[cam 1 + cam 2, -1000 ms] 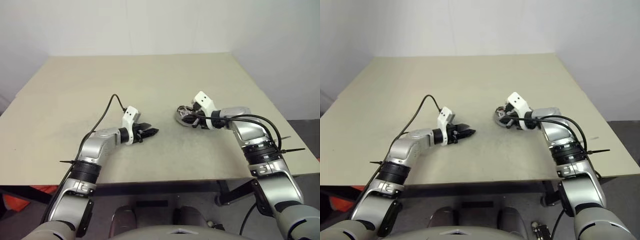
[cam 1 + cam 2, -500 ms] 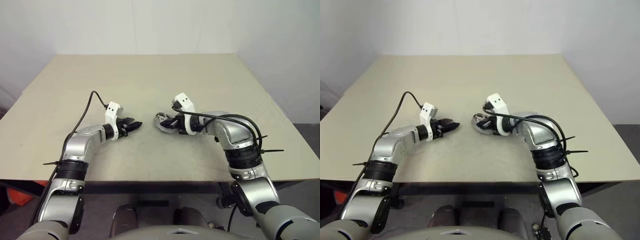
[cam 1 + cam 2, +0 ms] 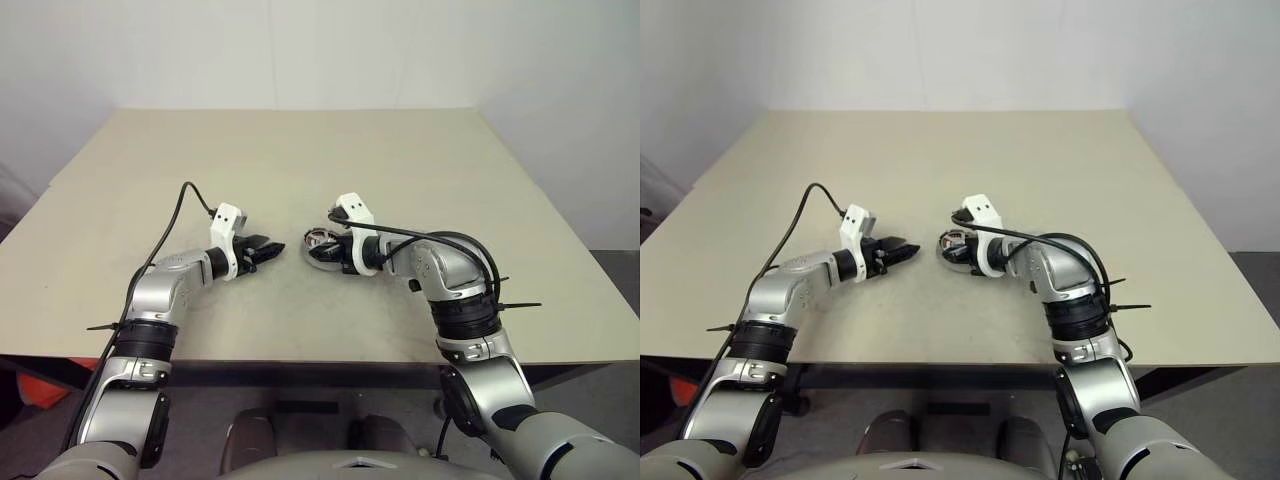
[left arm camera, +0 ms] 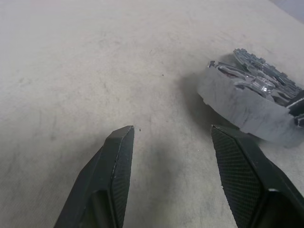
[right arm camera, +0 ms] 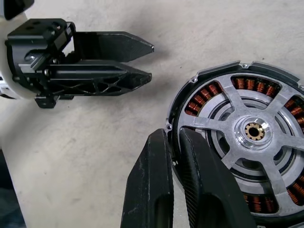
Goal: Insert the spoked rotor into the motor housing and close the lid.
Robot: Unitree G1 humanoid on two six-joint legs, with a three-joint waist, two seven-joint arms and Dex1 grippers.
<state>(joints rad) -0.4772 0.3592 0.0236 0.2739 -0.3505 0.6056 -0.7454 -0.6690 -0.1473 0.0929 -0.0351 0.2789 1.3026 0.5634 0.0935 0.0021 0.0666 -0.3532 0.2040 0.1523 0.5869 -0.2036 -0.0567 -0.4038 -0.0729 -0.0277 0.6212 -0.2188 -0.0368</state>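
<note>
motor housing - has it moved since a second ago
Yes. The motor housing, pinched at its rim by the right gripper, has been carried leftward over the table, closer to the left gripper.

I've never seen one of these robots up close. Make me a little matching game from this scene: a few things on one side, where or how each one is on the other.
Things:
1. left hand
2. right hand
3. motor housing
4. table

States:
A. pinched on a round part's rim
B. beige, carries everything
C. open, holding nothing
D. copper windings behind silver spokes

Pairs: 1-C, 2-A, 3-D, 4-B
</note>
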